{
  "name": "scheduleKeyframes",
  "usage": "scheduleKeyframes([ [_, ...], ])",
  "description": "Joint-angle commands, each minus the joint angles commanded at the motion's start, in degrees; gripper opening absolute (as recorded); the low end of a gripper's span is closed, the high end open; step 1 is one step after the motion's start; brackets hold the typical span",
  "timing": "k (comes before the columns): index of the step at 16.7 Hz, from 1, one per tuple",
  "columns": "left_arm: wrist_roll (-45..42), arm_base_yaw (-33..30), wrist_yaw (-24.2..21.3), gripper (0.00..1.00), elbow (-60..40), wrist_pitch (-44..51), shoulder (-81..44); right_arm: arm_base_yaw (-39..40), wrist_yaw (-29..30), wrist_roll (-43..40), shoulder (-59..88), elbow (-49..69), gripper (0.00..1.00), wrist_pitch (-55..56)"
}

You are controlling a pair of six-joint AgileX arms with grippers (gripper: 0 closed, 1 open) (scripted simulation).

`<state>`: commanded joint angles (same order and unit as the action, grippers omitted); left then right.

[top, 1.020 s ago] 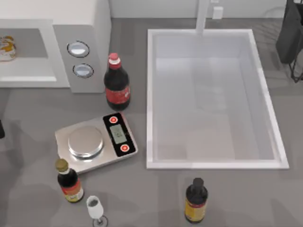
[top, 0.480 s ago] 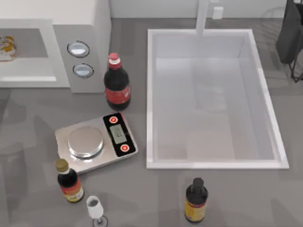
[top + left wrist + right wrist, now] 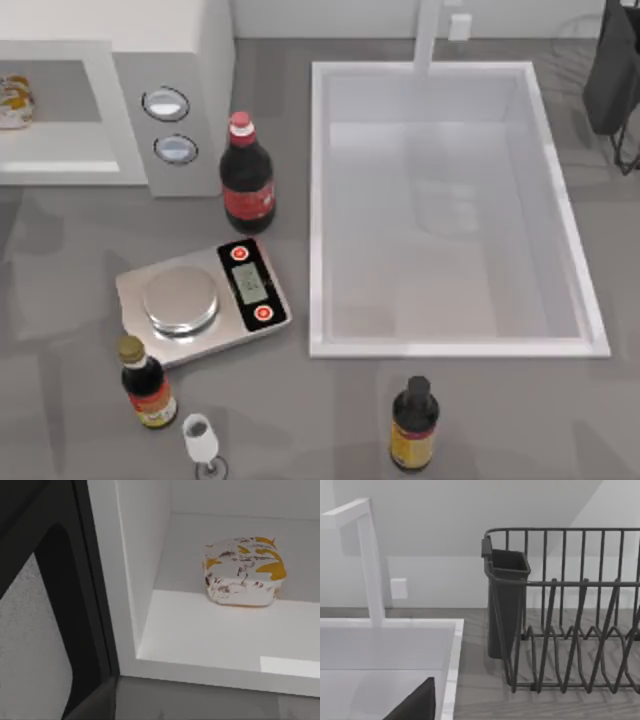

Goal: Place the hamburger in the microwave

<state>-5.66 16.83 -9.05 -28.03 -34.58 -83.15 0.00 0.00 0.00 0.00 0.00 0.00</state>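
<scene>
Top view, front edge: dark sauce bottle (image 3: 414,424) at lower centre, brown-capped sauce bottle (image 3: 146,383) at lower left, small glass (image 3: 203,444) just beside it, all upright on the grey counter (image 3: 300,410).
Scale: flat silver kitchen scale (image 3: 203,301) left of centre, round pan bare, tilted a bit against the frame edges.
Cola bottle: red-capped bottle (image 3: 245,176) upright between the scale and the microwave, close to the dial panel.
Sink: white basin (image 3: 450,210) takes the centre-right, faucet (image 3: 428,35) at its far rim.
Microwave: white box (image 3: 110,95) at upper left, two round silver dials on the grey front panel, cavity exposed.
Hamburger: wrapped, white with yellow-orange print (image 3: 14,101), sits on the cavity floor at the far left edge of the frame, cut off by the frame.
Left wrist view: hamburger (image 3: 243,571) upper right of frame, resting on the white cavity floor toward the back wall, apart from the side wall; dark door (image 3: 60,605) swung open at left of frame.
Left gripper: cannot tell its opening; nothing grips the hamburger.
Right wrist view: dark dish rack (image 3: 560,610) with a cutlery cup at right, basin rim (image 3: 451,660) and faucet (image 3: 370,560) at left.
Right gripper: cannot tell its state; dark part of the dish rack (image 3: 612,75) at the upper right corner of the top view.
</scene>
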Motion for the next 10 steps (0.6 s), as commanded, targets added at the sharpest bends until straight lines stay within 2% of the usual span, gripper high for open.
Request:
scheduleKeyframes([
  [6, 0.4, 1.0, 1.3, 1.00, -0.2, 10.0, 4.6, 0.0, 0.0, 0.0, 0.0, 0.0, 1.00, 0.0],
  [10, 0.6, 1.3, 1.6, 1.00, 0.0, 12.0, 5.2, 0.0, 0.0, 0.0, 0.0, 0.0, 1.00, 0.0],
])
